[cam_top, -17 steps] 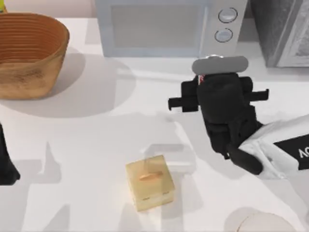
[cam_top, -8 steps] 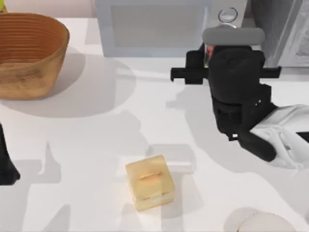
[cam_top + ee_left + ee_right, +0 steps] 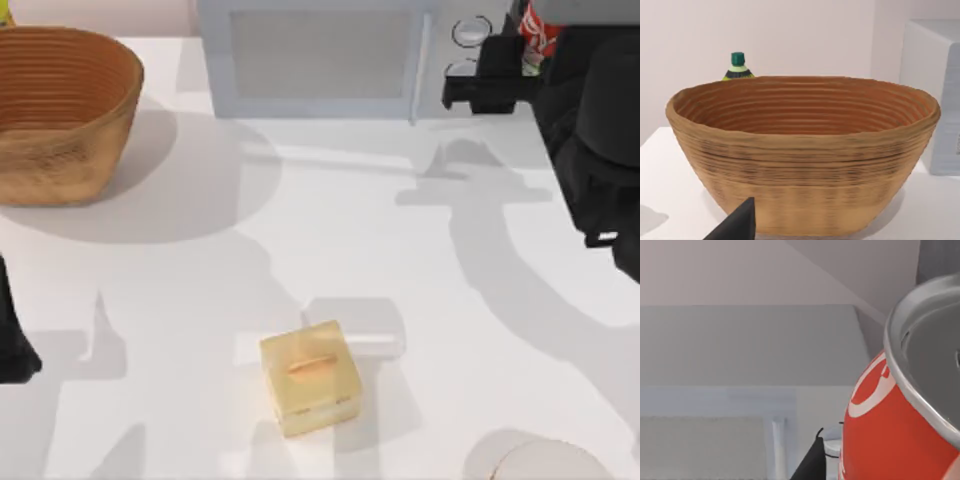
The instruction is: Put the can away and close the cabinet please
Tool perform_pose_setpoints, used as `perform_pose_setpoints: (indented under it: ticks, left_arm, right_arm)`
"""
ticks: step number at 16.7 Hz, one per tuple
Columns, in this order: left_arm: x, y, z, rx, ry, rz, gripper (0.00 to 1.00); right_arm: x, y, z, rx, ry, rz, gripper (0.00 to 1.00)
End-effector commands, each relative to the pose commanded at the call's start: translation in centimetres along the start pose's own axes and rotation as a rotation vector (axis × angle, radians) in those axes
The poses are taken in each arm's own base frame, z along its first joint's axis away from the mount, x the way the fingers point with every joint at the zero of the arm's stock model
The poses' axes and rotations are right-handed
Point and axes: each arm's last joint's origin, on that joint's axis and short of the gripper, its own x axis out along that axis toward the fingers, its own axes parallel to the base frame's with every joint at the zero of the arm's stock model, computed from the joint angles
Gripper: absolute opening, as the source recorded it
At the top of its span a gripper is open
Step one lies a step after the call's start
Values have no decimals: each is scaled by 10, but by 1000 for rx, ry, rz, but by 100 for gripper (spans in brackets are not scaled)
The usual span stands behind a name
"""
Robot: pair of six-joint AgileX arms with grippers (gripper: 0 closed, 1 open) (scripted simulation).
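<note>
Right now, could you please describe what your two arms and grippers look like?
The right gripper is matte black and blocky, with a flat black crossbar jutting sideways; the bulky wrist housing behind it is black too. The left gripper is the same black, a dark tapered shape at the table's left edge. No cables or markings are visible.

Can (image 3: 541, 33): red label with white lettering, seen at the far right of the top view, raised off the surface beside the microwave's knobs, gripped by the right gripper (image 3: 530, 45). Right wrist view shows the can (image 3: 890, 430) close up: silver rimmed top, red side with white script, tilted. Cabinet cannot be made out behind the arm.
</note>
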Motion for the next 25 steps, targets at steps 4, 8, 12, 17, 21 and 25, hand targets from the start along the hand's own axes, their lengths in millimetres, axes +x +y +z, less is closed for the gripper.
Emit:
perform_pose_setpoints:
  ticks: [4,8,12,17,21,25]
  left_arm:
    - [0,0,0,0,0,0,100]
    - [0,0,0,0,0,0,100]
    - [0,0,0,0,0,0,100]
    - [0,0,0,0,0,0,100]
    - [0,0,0,0,0,0,100]
    - [0,0,0,0,0,0,100]
  right_arm:
    - [-55,-65,23,6,-70,34,0]
    - [-120,-117,-7,-9,-77,56,0]
    - [-159,-144,-58,-24,-71,39,0]
    - [-171,-157,-92,-19,-81,-9,0]
    - [-172,-159,-96,-16,-81,-19,0]
    - [-172,-158,-94,-14,-75,-15,0]
